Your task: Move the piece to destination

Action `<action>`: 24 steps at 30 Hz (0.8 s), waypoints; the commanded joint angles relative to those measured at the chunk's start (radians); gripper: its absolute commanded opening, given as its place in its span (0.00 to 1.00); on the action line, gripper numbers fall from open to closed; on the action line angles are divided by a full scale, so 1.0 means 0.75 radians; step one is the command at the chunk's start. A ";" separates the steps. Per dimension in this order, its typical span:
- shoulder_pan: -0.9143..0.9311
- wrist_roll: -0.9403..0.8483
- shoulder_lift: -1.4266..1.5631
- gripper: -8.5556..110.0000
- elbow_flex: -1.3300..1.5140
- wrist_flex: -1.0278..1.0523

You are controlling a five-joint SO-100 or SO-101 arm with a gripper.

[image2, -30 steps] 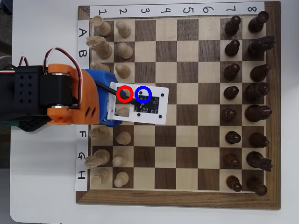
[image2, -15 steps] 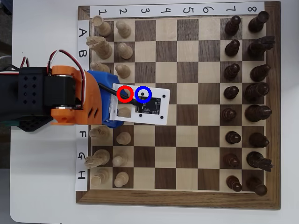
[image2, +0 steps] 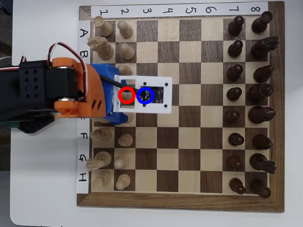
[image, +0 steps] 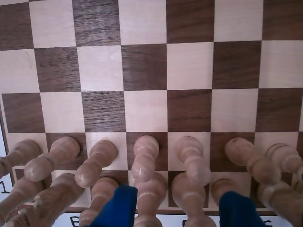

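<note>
In the overhead view my arm [image2: 61, 92] reaches over the pale side of the chessboard [image2: 182, 201]. A drawn red ring [image2: 126, 88] circles a pale cream pawn [image2: 126, 96] in file 2. The drawn blue ring [image2: 145, 88] marks the destination one square to its right, but the white wrist mount [image2: 161, 97] covers that square. In the wrist view my gripper [image: 179, 211] is open, with blue fingertips [image: 118, 208] at the bottom edge above the pale back row. The row of pale pawns [image: 144, 151] stands just ahead. I cannot tell which of them is the ringed one.
Taller pale back-row pieces [image2: 100, 45] stand in file 1, with more pale pawns [image2: 125, 49] in file 2. Dark pawns [image2: 234, 94] and dark back pieces [image2: 260, 94] fill files 7 and 8. The middle files [image2: 189, 137] hold no pieces.
</note>
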 commanded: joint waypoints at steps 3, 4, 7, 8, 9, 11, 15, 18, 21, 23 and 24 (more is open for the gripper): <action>-0.108 0.444 0.035 0.28 0.037 -0.006; -0.115 0.456 0.025 0.28 0.041 -0.006; -0.129 0.483 -0.012 0.27 0.045 -0.018; -0.131 0.487 -0.027 0.27 0.045 -0.027; -0.131 0.487 -0.039 0.27 0.045 -0.035; -0.131 0.485 -0.061 0.27 0.043 -0.045; -0.119 0.487 -0.088 0.24 0.043 -0.041; -0.104 0.487 -0.106 0.23 0.053 -0.051; -0.094 0.487 -0.115 0.23 0.070 -0.080; -0.094 0.487 -0.117 0.22 0.090 -0.096; -0.094 0.487 -0.119 0.22 0.098 -0.102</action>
